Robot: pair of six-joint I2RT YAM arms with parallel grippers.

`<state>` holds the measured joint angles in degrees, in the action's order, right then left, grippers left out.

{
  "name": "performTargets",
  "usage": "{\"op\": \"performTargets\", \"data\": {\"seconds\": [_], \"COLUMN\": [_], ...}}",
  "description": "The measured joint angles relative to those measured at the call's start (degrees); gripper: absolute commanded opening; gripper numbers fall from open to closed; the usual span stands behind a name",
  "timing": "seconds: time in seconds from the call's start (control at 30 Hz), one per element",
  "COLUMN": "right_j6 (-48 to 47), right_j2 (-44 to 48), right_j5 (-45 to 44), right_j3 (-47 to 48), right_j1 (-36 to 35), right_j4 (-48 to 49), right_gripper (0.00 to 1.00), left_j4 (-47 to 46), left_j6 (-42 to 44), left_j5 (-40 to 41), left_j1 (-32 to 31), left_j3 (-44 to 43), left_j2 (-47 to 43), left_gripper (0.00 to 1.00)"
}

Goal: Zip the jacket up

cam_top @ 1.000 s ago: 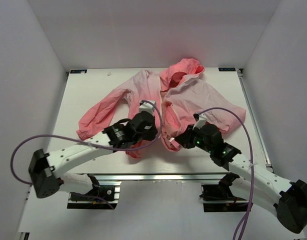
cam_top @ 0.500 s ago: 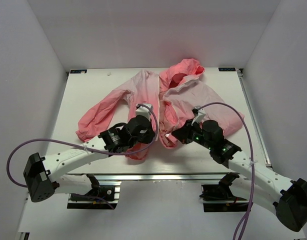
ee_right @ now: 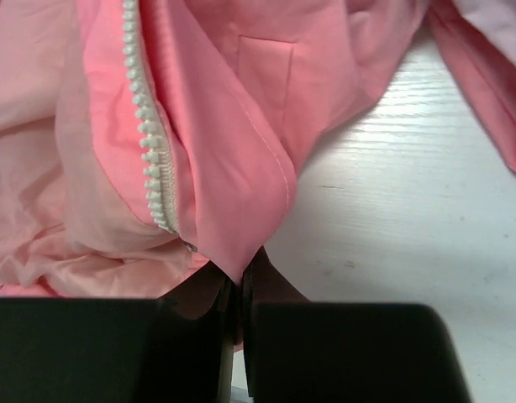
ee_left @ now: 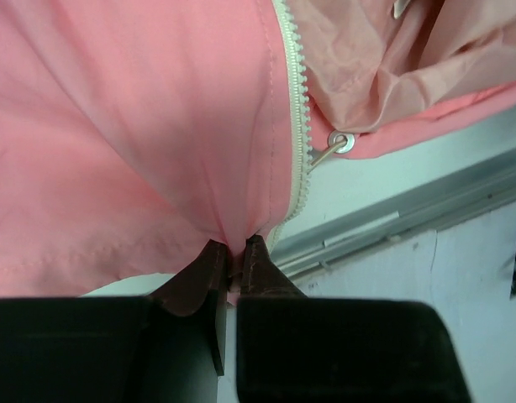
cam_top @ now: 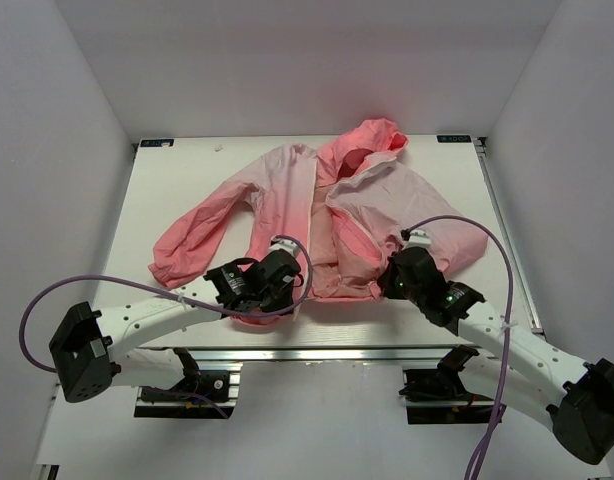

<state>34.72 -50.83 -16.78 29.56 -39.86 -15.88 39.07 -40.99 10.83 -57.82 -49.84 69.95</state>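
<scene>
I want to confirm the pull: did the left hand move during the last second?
Yes. The left hand, pinching the jacket, moved back toward the near edge of the table.

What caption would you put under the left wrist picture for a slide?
Left gripper pinches the hem of the jacket beside its unfastened white zipper.

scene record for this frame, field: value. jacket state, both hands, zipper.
jacket: spread on the table, hood at the far side, front open
zipper: not joined; teeth of one side in the left wrist view, the other row in the right wrist view
left hand: shut, pinching the hem beside its row of teeth
right hand: shut, pinching the hem beside its row
metal ring: at the hem next to the left hand's teeth
hem: at the table's near edge
</scene>
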Motion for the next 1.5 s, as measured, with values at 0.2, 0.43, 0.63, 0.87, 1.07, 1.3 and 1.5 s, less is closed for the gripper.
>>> {"op": "performTargets", "data": {"seconds": [0.2,0.43,0.63,0.87,1.07,1.3,1.5], "right_j6": [0.0,1.2,0.7,-2.1,-5.2,-12.2,-16.7], "right_j2": [-1.0,-2.4,-1.7,-1.7,-0.8,4.6,8.8], "right_j5": [-4.0,-3.8,-0.5,-2.3,0.5,14.8,30.9], "right_j3": [0.3,1.0,1.4,1.4,1.4,0.4,-0.1], "right_j1": [1.8,10.2,16.5,20.3,20.8,20.8,20.8], "right_j4": [-3.1,-5.8,-6.3,-7.0,-6.5,-1.4,5.5], "right_gripper": [0.00,0.00,0.00,0.00,0.00,0.00,0.00], "left_j4": [2.0,3.4,4.2,8.4,9.2,6.6,2.6], "left_j6": [0.7,0.9,0.4,1.2,2.1,3.5,5.3], "left_j5": [-2.9,-3.1,-3.1,-3.2,-4.9,-7.4,-8.1], "left_j1": [0.0,0.0,0.0,0.4,0.7,0.7,1.7], "left_j3": [-0.6,-2.1,-2.2,-1.2,0.6,0.4,-4.6], "left_j2": [-0.4,-2.9,-3.2,-3.6,-2.7,0.5,1.5], "left_gripper": [0.13,0.15,0.21,0.31,0.20,0.00,0.00]}}
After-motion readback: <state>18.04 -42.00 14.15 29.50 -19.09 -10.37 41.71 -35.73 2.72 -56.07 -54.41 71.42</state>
